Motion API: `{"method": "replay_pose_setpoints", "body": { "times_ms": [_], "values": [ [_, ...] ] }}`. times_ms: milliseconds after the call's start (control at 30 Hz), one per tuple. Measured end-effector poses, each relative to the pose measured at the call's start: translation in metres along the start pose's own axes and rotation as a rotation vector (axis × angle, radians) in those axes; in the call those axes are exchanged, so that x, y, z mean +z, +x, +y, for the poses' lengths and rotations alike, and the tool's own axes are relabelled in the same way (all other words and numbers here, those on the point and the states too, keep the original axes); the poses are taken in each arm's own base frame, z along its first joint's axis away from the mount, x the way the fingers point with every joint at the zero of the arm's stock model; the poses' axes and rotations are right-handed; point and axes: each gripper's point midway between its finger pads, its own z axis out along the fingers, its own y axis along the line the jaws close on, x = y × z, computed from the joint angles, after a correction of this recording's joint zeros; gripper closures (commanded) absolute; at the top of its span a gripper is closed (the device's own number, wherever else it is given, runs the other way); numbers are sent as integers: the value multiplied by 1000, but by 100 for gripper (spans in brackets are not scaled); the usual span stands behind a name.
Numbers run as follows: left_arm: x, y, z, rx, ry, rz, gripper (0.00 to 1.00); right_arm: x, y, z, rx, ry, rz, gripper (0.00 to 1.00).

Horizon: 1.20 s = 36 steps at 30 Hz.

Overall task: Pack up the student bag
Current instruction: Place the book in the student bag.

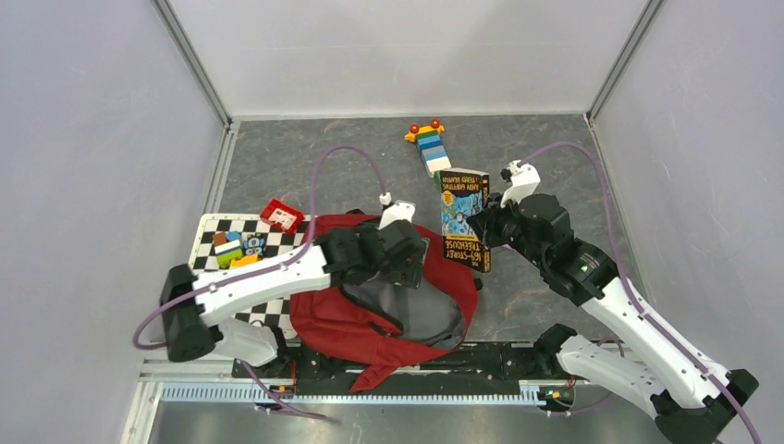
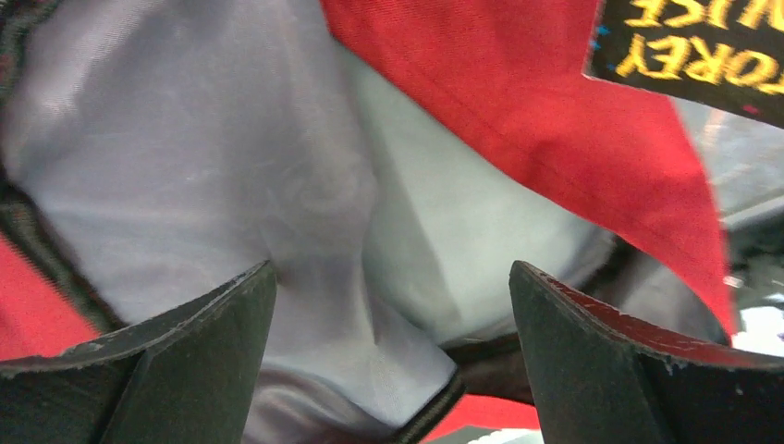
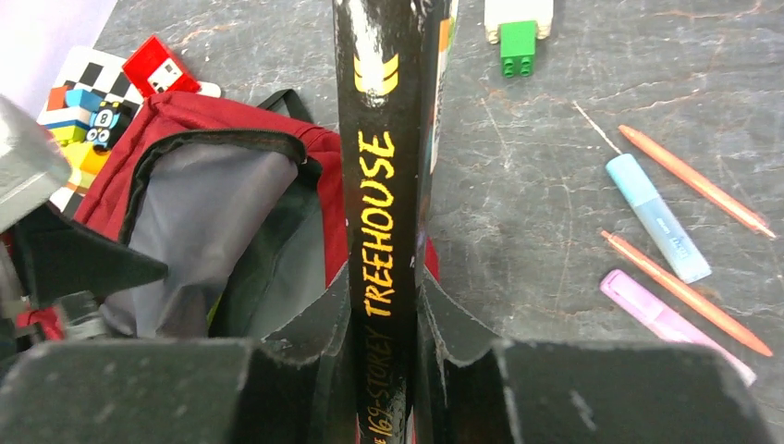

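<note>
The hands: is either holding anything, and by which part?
The right hand pinches the book by its covers, at the spine edge. The left hand hangs open over the bag, holding nothing.

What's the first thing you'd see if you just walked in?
A big dark-red fabric backpack lies open in the middle near the arms, its grey lining showing. Just right of it, the right gripper pinches a black paperback book with yellow "Treehouse" lettering, while the left gripper hangs open over the lining.

Dark grey marbled tabletop (image 1: 527, 310), pale plain walls (image 1: 407, 55) on three sides, metal corner posts (image 1: 194, 60), even light
</note>
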Motion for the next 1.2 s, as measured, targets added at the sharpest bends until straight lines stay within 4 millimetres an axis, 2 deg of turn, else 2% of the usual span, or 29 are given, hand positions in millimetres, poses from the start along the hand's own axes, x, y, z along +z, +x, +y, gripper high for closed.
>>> {"method": "replay_pose_setpoints", "body": {
  "times_ms": [200, 233, 300, 367, 500, 600, 700, 933, 1200],
  "values": [
    [9, 3, 16, 127, -225, 26, 1, -2, 19, 5, 41, -53, 25, 100],
    [10, 5, 21, 145, -260, 33, 5, -2, 21, 7, 48, -62, 29, 100],
    [12, 10, 31, 178, -320, 53, 19, 1, 25, 11, 65, -86, 34, 100],
    [13, 16, 40, 204, -369, 80, 41, 3, 29, 14, 80, -105, 38, 100],
    [12, 20, 47, 213, -404, 95, 77, 5, 40, 22, 111, -154, 55, 100],
    [8, 19, 49, 203, -400, 84, 92, 4, 46, 26, 134, -185, 66, 100],
    [-4, 14, 52, 180, -373, 49, 98, 2, 52, 32, 157, -223, 77, 100],
    [-43, -3, 58, 124, -261, -61, 98, -6, 74, 58, 213, -356, 141, 100],
    [-70, -8, 66, 120, -176, -120, 98, -17, 109, 87, 246, -471, 227, 100]
  ]
}}
